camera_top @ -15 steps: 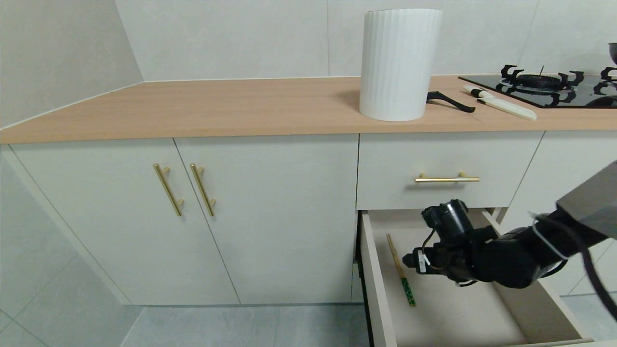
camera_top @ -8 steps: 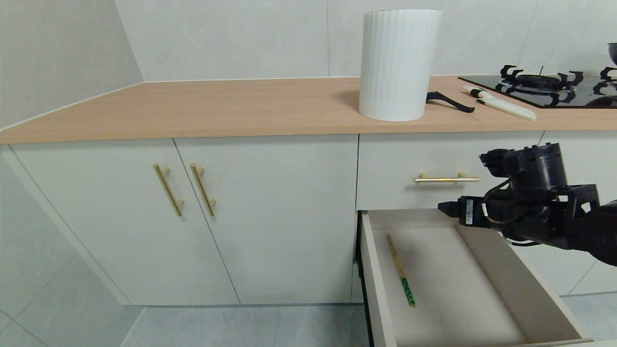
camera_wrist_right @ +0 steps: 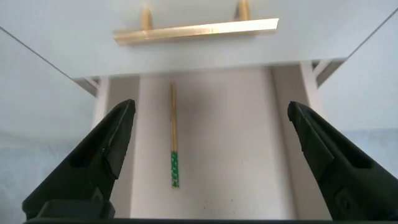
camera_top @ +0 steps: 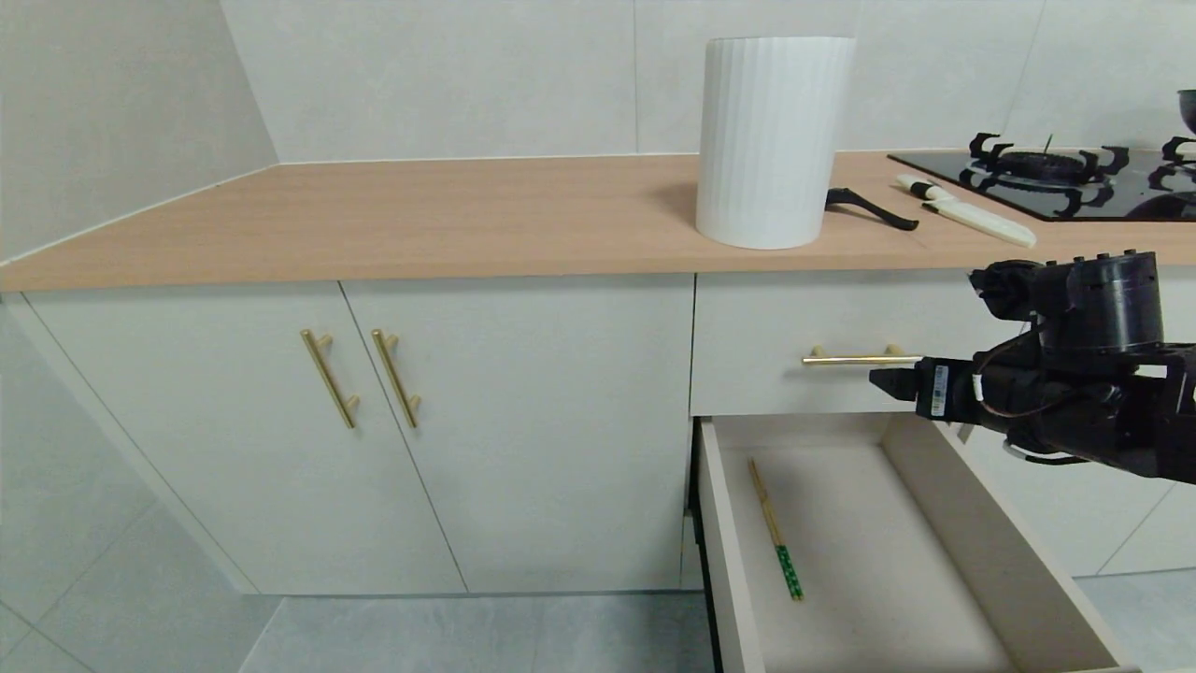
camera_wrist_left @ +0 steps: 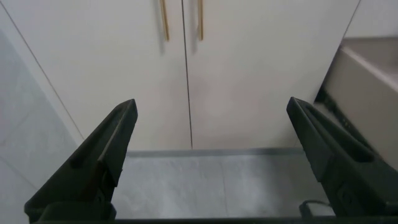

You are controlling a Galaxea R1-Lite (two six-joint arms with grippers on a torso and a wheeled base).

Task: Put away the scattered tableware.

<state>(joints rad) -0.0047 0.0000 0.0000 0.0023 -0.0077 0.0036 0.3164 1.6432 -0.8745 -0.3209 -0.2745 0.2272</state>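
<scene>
The right hand [camera_top: 883, 381], spread wide, has risen above the drawer [camera_top: 724, 547] with chopsticks [camera_top: 774, 531].

Open drawer [camera_top: 888, 561] holds chopsticks [camera_top: 775, 528]; countertop [camera_top: 420, 210] bears white canister [camera_top: 771, 140], knife [camera_top: 967, 210].

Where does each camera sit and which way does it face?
Head: on the head, facing forward and down at counter and open drawer; right gripper shows.
Left wrist: on the left wrist, facing cabinet doors; left gripper open.
Right wrist: above the drawer, facing down at chopsticks past right gripper.
Shared: head and right wrist show drawer, chopsticks.
</scene>
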